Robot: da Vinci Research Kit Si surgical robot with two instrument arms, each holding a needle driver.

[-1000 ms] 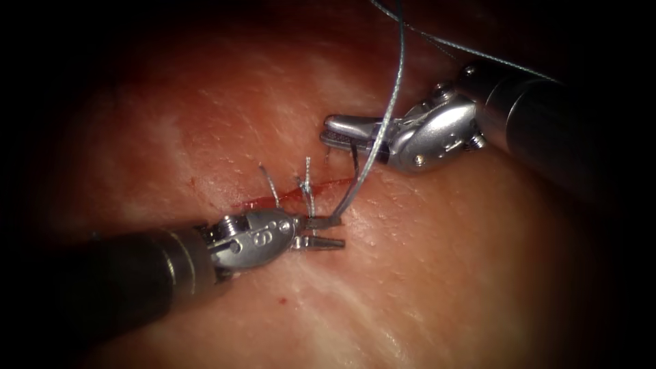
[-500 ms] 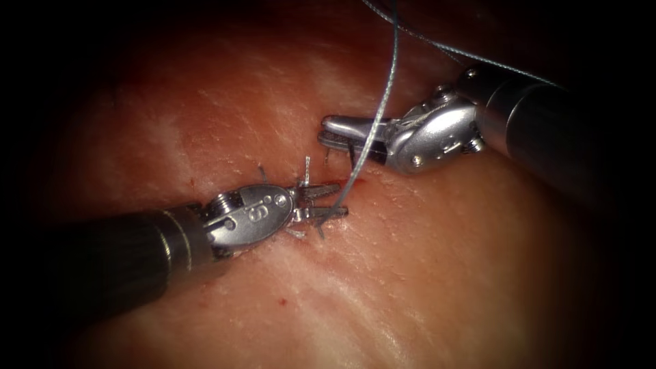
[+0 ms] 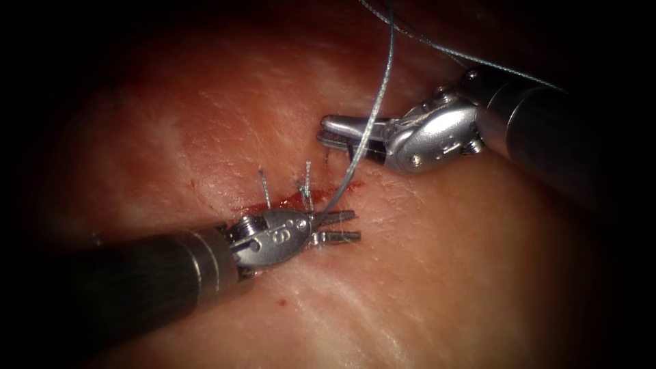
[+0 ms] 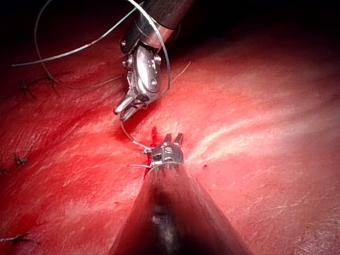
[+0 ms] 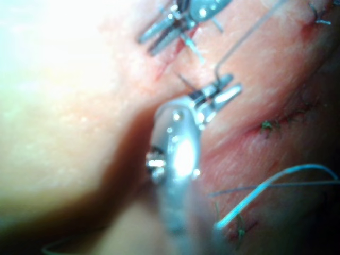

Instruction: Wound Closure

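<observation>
My left tool [image 3: 345, 227] lies just below the cut [image 3: 287, 199] with its jaws open and nothing between them; it also appears in the left wrist view [image 4: 173, 139]. The thread [image 3: 379, 89] drops from above and meets the tissue [image 3: 444, 260] beside the base of the upper jaw. My right tool [image 3: 328, 133] hovers above and to the right of the cut, jaws shut on the needle [image 3: 354, 152]. A short dark piece of the needle hangs under them, off the tissue. The right tool also appears in the right wrist view [image 5: 226, 90].
Cut thread ends [image 3: 263, 188] stand up from the stitched cut, with red fluid around them. Older stitches [image 4: 24, 87] mark the tissue further off. Slack thread [image 4: 64, 53] loops behind the right tool's shaft [image 3: 540, 130].
The left tool rose onto the cut beside the thread, then came back down and slid a little to the right, jaws open throughout. The right tool has barely moved.
</observation>
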